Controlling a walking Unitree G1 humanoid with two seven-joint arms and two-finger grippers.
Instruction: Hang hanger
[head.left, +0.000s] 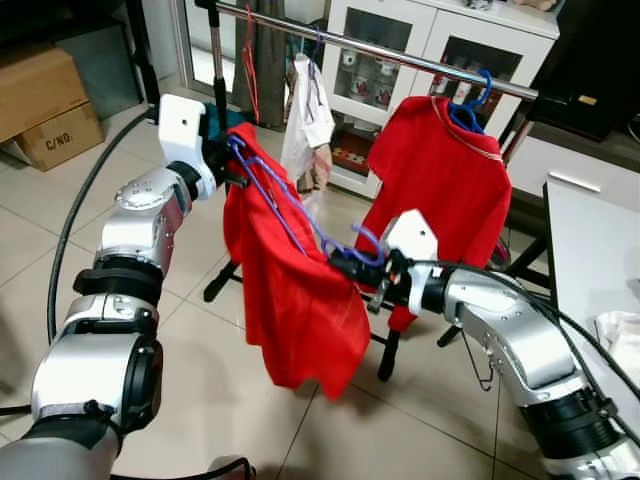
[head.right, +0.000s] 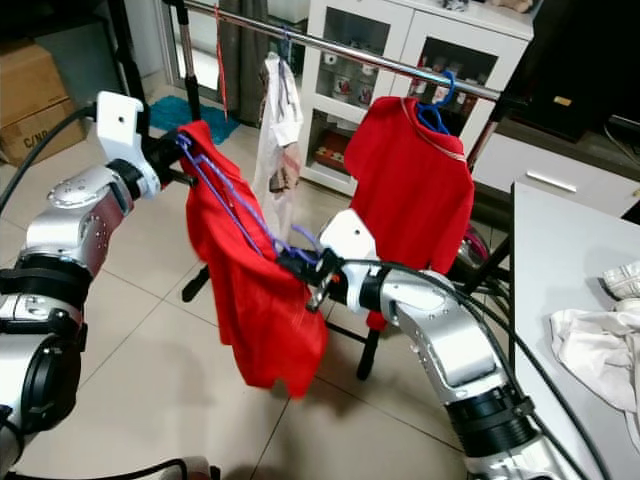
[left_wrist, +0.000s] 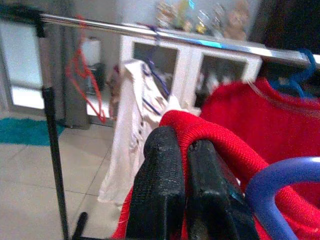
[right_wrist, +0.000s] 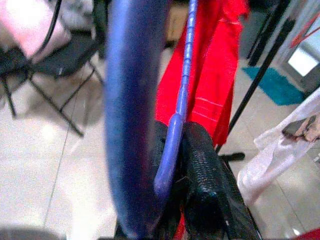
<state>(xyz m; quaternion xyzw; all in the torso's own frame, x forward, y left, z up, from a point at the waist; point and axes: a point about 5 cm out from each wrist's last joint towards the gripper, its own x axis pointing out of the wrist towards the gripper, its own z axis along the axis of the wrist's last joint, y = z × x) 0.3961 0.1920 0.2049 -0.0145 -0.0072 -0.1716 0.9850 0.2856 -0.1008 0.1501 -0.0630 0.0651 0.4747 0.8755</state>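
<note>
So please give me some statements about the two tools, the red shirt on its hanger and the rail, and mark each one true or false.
1. The left tool is shut on the red shirt. True.
2. The right tool is open and holds nothing. False: it is shut on the purple hanger.
3. The held red shirt already hangs from the rail. False: both tools hold it below the rail, in front of it.
4. Another red shirt hangs on the rail from a blue hanger. True.
5. A white garment hangs on the rail between the two red shirts. True.
</note>
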